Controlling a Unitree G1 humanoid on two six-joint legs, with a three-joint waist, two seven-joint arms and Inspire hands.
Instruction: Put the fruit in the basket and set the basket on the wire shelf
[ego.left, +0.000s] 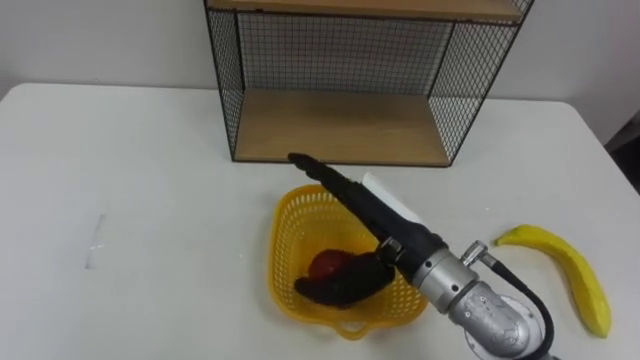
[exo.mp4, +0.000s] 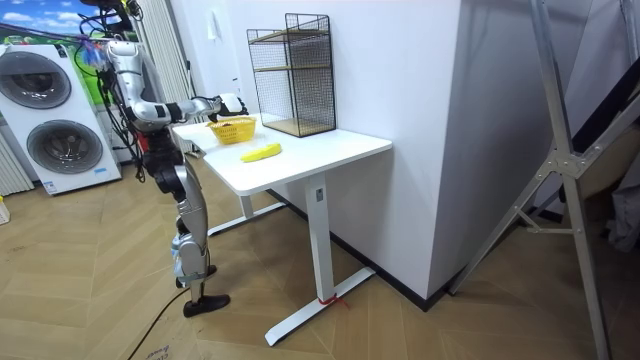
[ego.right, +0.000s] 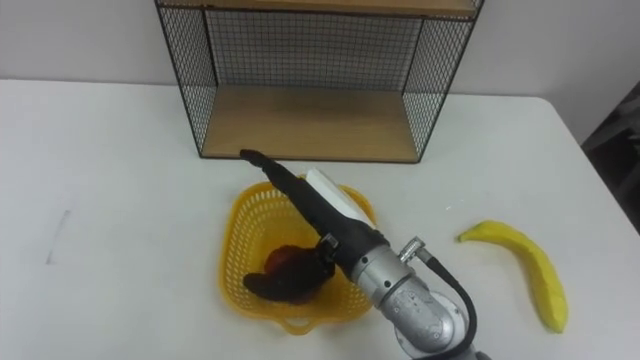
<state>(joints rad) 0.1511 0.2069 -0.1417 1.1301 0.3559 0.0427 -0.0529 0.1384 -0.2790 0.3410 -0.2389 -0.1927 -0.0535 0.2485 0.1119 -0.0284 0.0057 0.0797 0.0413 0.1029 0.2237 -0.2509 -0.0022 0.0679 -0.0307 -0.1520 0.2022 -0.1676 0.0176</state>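
A yellow plastic basket (ego.left: 285, 215) stands on the white table (ego.left: 130, 170), just in front of the wire shelf (ego.left: 340, 125). A red fruit (ego.left: 323, 263) lies inside it. My right hand (ego.left: 370, 210) reaches over the basket from the lower right. Its fingers are straight and point toward the shelf's lower board, while its thumb (ego.left: 345, 283) hangs above the red fruit. A banana (ego.left: 570, 270) lies on the table to the right of the basket, apart from the hand. In the room view the robot stands at the table end nearest the basket (exo.mp4: 232, 129).
The shelf has black mesh sides and back, a wooden bottom board and a second board above (ego.left: 370, 8). The table's right edge (ego.left: 610, 150) runs close past the banana. A faint mark (ego.left: 95, 240) shows on the table's left part.
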